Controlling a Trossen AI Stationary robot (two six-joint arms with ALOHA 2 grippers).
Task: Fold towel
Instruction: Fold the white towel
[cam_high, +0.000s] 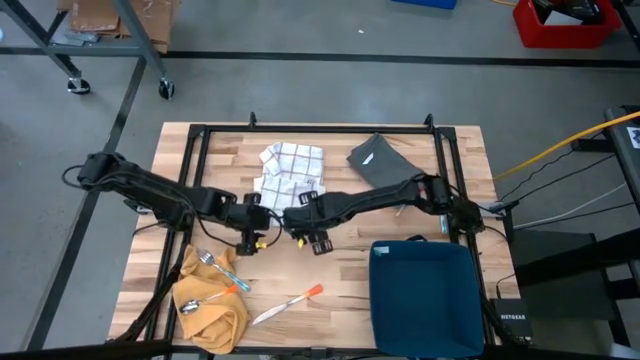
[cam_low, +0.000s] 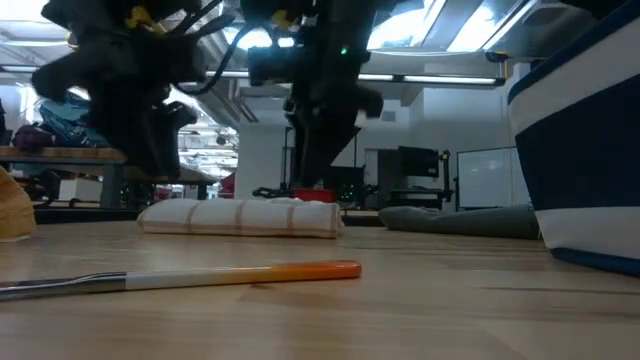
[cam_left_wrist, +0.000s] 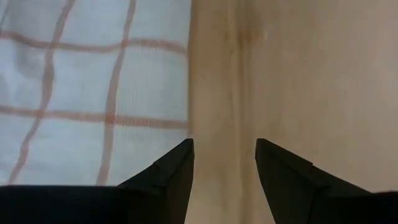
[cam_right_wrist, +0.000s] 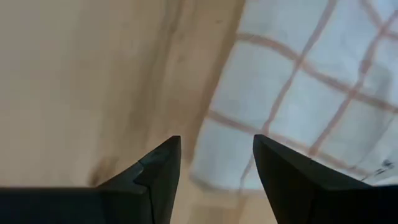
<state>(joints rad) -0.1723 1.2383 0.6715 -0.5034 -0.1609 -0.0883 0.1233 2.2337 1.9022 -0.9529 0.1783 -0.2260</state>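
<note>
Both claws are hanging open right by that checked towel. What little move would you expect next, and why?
Probably both lower and close on the near edge of the towel. The left gripper and right gripper are open and empty, each looking down on the towel's border against the bare wooden table. The towel lies mostly flat, so an edge must be gripped before any fold.

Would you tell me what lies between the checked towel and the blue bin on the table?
In the high view, only bare wood and the right arm's forearm lie between the checked towel and the blue bin.
</note>
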